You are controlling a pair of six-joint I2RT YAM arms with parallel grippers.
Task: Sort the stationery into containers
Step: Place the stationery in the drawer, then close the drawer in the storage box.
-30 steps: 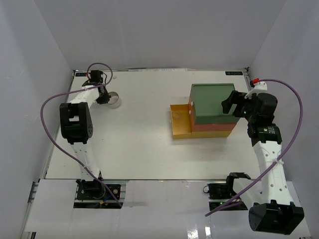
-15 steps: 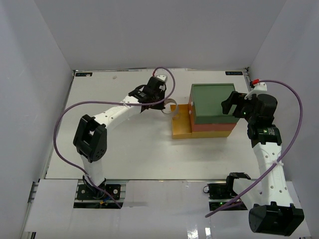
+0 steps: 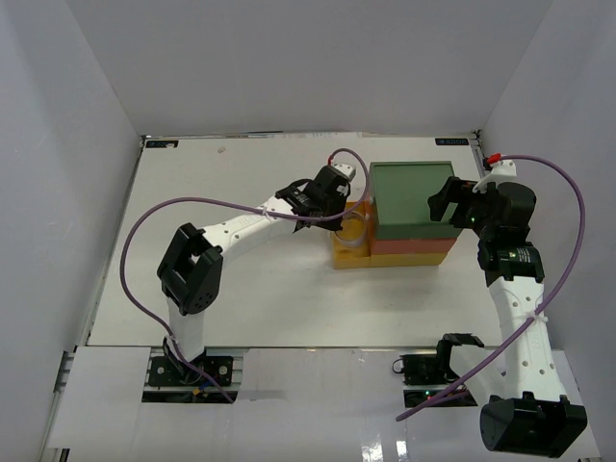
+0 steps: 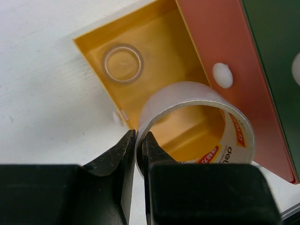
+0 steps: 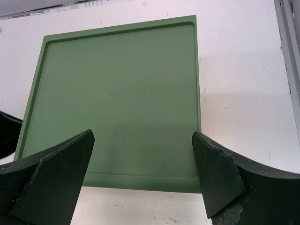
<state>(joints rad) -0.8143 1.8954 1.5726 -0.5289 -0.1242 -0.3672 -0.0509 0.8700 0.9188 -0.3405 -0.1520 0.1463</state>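
The container stack stands right of centre: dark green top tray (image 3: pixel 414 195), orange-red middle tray (image 3: pixel 414 246), and yellow bottom drawer (image 3: pixel 345 256) pulled out to the left. My left gripper (image 3: pixel 339 210) is shut on the wall of a white tape roll (image 3: pixel 354 229) and holds it over the open yellow drawer. In the left wrist view the gripper (image 4: pixel 139 145) pinches the roll (image 4: pixel 185 92). A smaller greyish tape roll (image 4: pixel 123 63) lies flat in the drawer (image 4: pixel 159 42). My right gripper (image 3: pixel 445 204) is open above the green top (image 5: pixel 117 93). No highlighters or pens are in view.
The orange-red tray front (image 4: pixel 211 37) carries a white knob (image 4: pixel 222 75) close to the held roll. White walls enclose the table on the left, back and right. A metal rail (image 5: pixel 290 56) runs along the table's right edge.
My left arm has swung from the far left of the table across to the yellow drawer, carrying the white tape roll. The right arm has not moved.
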